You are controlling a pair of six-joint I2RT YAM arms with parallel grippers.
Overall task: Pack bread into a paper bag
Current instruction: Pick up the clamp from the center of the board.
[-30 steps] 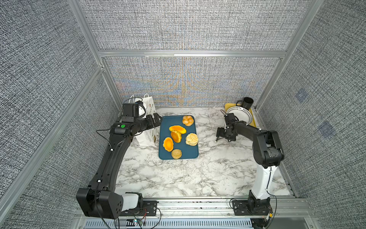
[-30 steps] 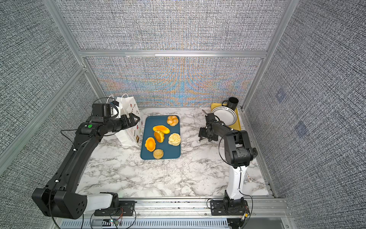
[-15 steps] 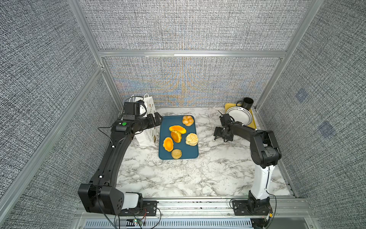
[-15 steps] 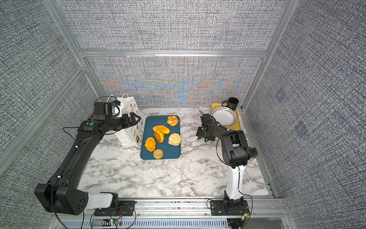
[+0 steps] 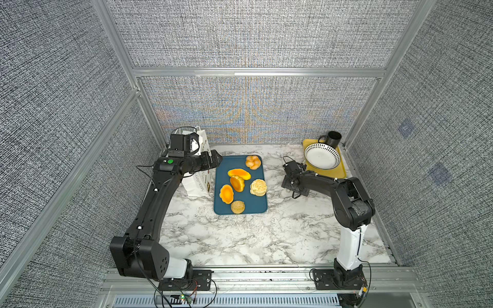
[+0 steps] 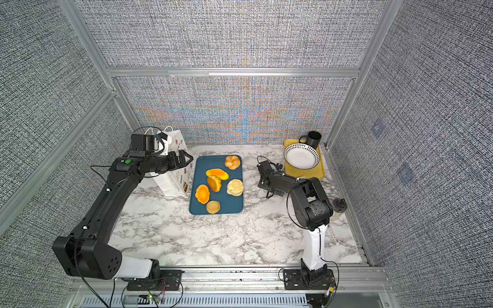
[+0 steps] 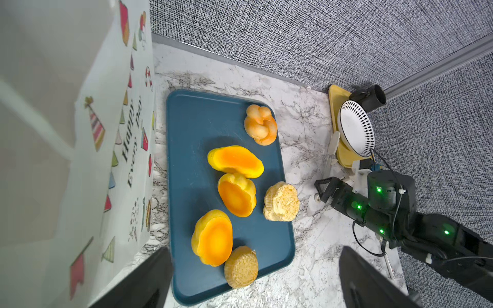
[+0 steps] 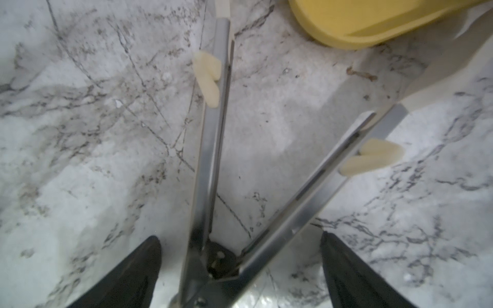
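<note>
On the veined marble table [image 5: 240,240], a tall white paper bag [image 5: 198,184] stands beside a blue tray [image 5: 224,165] bearing the bread [image 5: 237,183]: glossy ovals, knotted and crumbly rounds; the left pincer [image 6: 188,158] gapes empty near the bag; the right pincer [image 8: 240,237] is spread wide astride steel tongs [image 8: 210,160], not gripping.

I have a marble table [image 5: 240,240] in both top views. A blue tray [image 5: 221,170] lies just past centre toward 12 o'clock, and the bag [image 5: 198,184] stands just beside it at 9 o'clock. A yellow tray [image 5: 341,173] fills the 2 o'clock corner, with spread tongs [image 8: 210,149] at its 9 o'clock side. A cup [image 6: 338,209] stands at 3 o'clock.
</note>
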